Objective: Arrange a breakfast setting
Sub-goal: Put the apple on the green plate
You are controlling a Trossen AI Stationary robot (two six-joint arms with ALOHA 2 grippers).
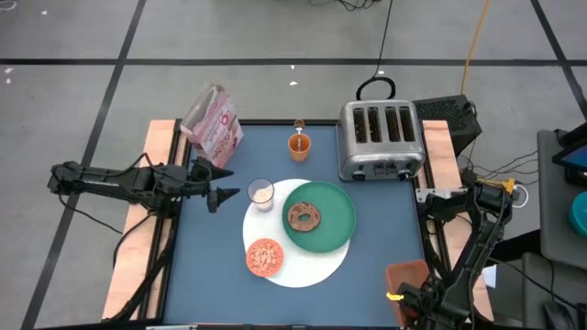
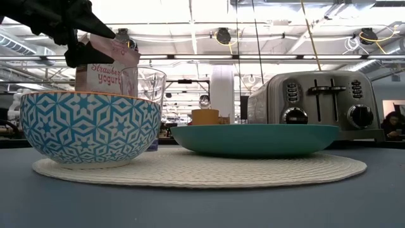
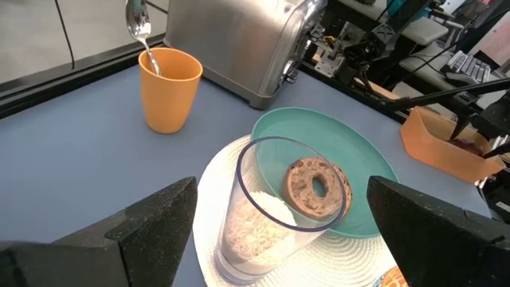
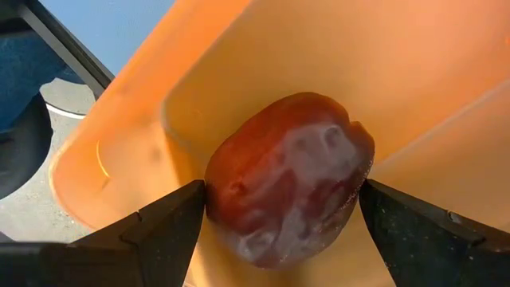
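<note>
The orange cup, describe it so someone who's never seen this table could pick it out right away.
Start at the silver four-slot toaster at the back of the blue table. Just left of it, off the round white mat, stands the orange cup. It alone has a silver spoon standing in it; the nearby glass is clear.

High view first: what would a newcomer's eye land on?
The round white mat at table centre, carrying the green plate with a bagel on it. Behind it stands the silver toaster. The left gripper hangs open beside the glass; the right gripper brackets dark red food in an orange bin.
</note>
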